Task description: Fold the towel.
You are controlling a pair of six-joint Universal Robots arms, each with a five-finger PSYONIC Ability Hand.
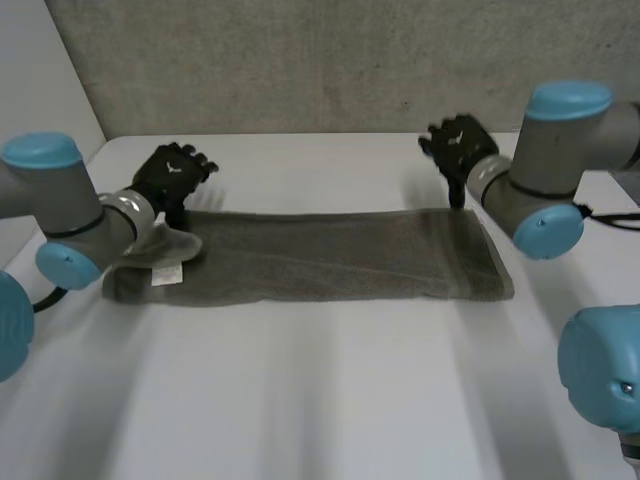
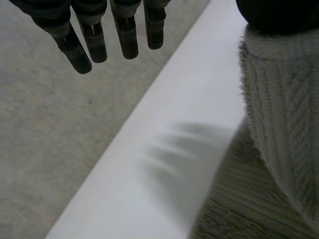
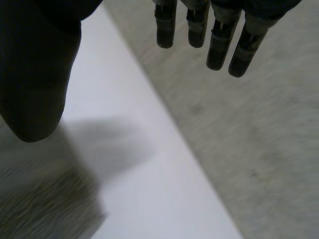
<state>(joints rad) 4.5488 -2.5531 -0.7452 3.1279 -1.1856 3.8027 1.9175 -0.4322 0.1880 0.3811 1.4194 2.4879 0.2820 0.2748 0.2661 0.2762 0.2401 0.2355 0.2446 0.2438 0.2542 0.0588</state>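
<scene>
A grey-brown towel [image 1: 330,268] lies as a long folded strip across the white table [image 1: 320,400]. Its left end is bunched up, with a white label [image 1: 167,274] showing. My left hand [image 1: 172,175] hovers at the far left corner with its fingers [image 2: 94,40] straight and spread, and the raised towel corner [image 2: 284,124] sits just under its thumb. My right hand [image 1: 458,145] floats beyond the far right corner. Its fingers [image 3: 214,35] are straight and its thumb [image 3: 35,74] stands well apart from them, above the towel edge [image 3: 40,199]. Neither hand holds anything.
A grey textured surface [image 1: 330,60] rises behind the table's far edge. Bare white tabletop stretches in front of the towel. My two grey arms come in over both ends of the towel.
</scene>
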